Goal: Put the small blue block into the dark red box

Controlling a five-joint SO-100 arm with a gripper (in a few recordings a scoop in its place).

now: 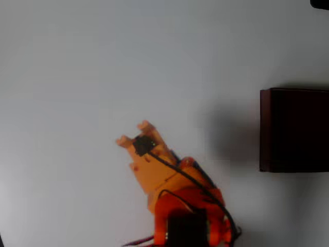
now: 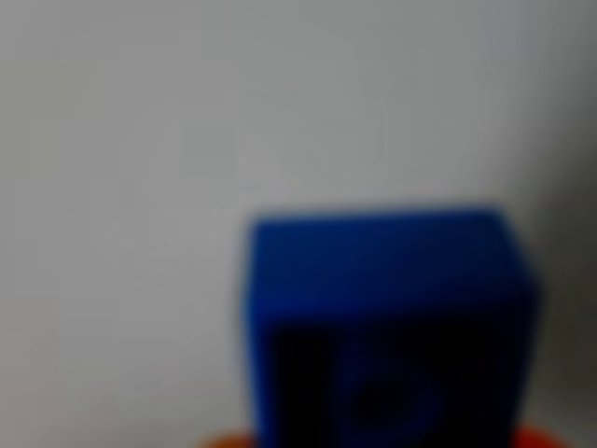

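- Right now, in the overhead view, the orange arm [image 1: 177, 200] reaches up from the bottom centre of the frame toward the upper left, and its jaws [image 1: 134, 133] end just left of centre over the pale bench [image 1: 77, 77].
- From above, the two orange fingertips [image 1: 145, 125] stand a little apart. Whether they press on anything cannot be told, since the wrist parts cover the gap beneath them.
- The blue block [image 2: 387, 322] shows in the wrist view as a large blurred shape in the lower centre, very close to the lens, with a bit of orange fingertip at the bottom edge on either side of it.
- That closeness suggests the block sits at or between the jaws, perhaps already gripped. The blur leaves contact unproven, so the grip state stays uncertain.
- The block's upper face looks wider than deep in the wrist view, lying across the frame; its true long axis is hard to judge.
- The dark red box [image 1: 294, 129] sits at the right edge of the overhead frame, its dark inside facing up, well apart from the jaws.
- The relation that matters: the box lies to the right of the jaws and about level with them, so any carry would sweep rightward across the open bench.
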